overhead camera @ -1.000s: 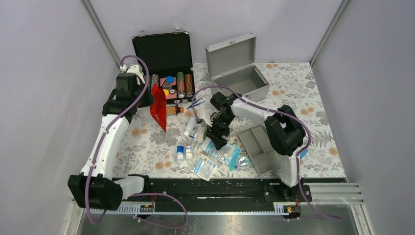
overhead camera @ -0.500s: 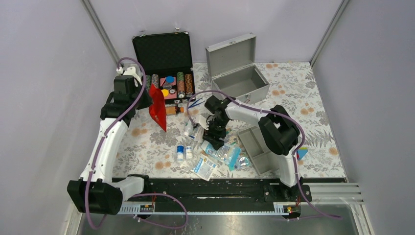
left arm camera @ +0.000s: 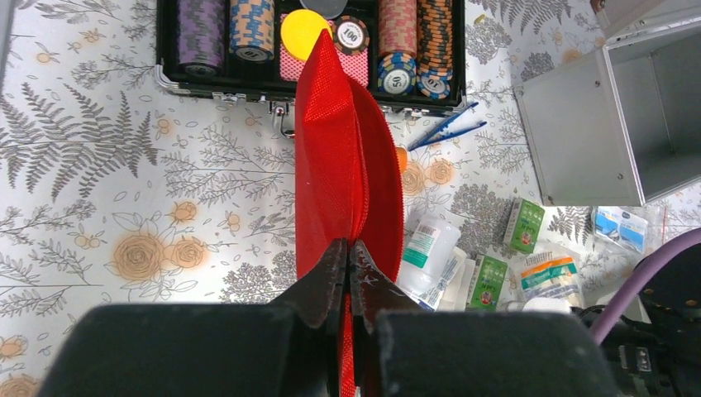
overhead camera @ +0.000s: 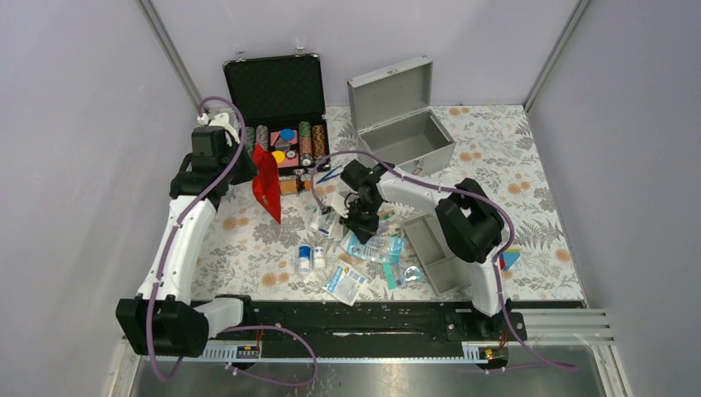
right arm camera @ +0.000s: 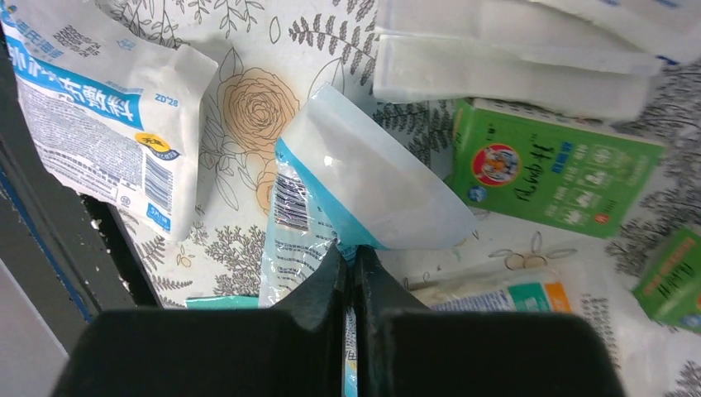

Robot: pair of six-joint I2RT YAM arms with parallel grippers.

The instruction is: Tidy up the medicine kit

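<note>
Right hand just pinched its packet beside green box.

You see plain pale lavender walls on three sides, with metal corner posts at the back. The counter has a white cloth printed with orange flowers and grey ferns. A black rail runs along its near edge. Light is soft and even.
</note>
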